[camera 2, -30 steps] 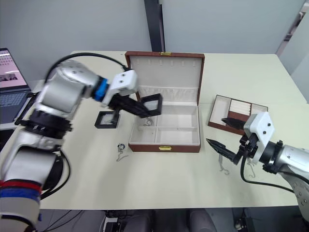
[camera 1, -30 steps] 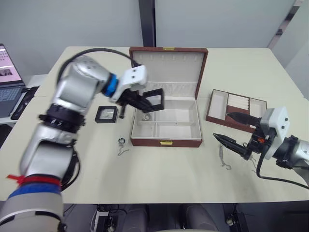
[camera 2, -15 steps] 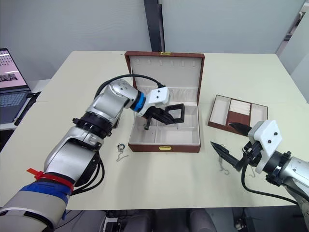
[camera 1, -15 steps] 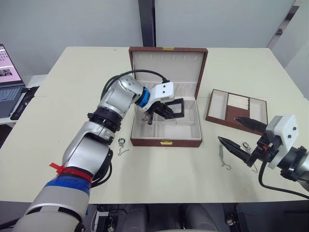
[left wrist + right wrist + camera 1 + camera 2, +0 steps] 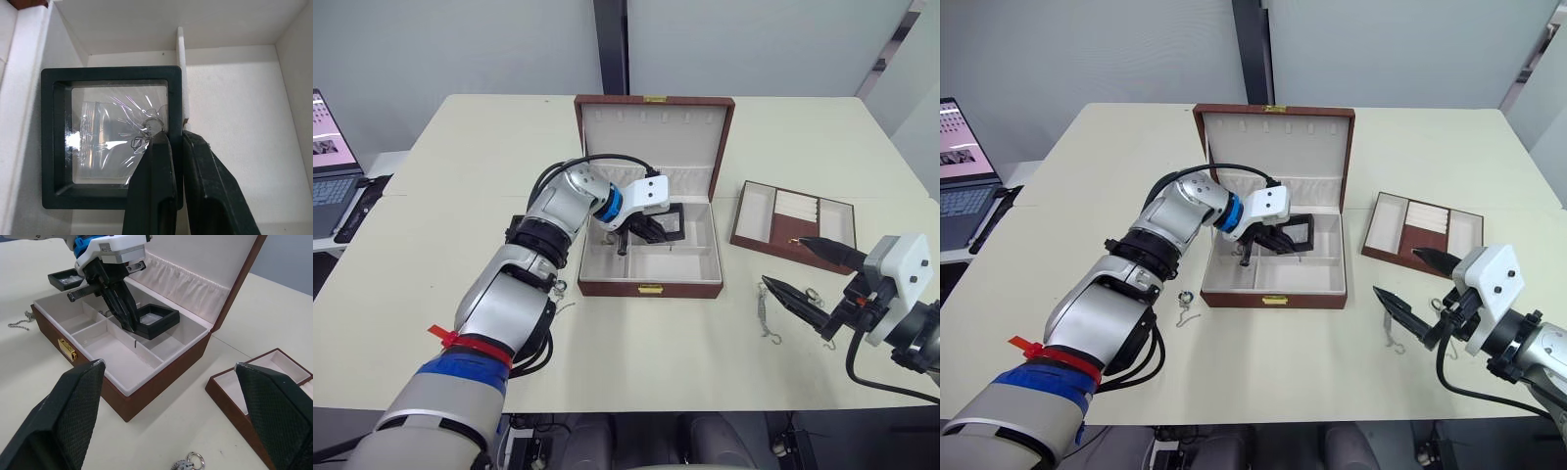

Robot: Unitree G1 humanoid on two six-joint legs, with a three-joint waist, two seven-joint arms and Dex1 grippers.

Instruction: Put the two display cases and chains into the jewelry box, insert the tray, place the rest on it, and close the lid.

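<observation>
The left tool (image 5: 171,142) is clamped on the edge of a case (image 5: 111,138), which sits in the box's (image 5: 651,287) rear compartment. At the box's 3 o'clock, the right tool (image 5: 811,275) hangs fingers apart over the counter (image 5: 636,343), just beside what looks like a chain (image 5: 766,313); the tray (image 5: 793,225) lies at its 12 o'clock.

My left arm hides most of the second case (image 5: 67,279) on the table. The item inside the held case (image 5: 111,138) is too crumpled in glare to identify. The laptop (image 5: 328,162) is cut off at the edge.
</observation>
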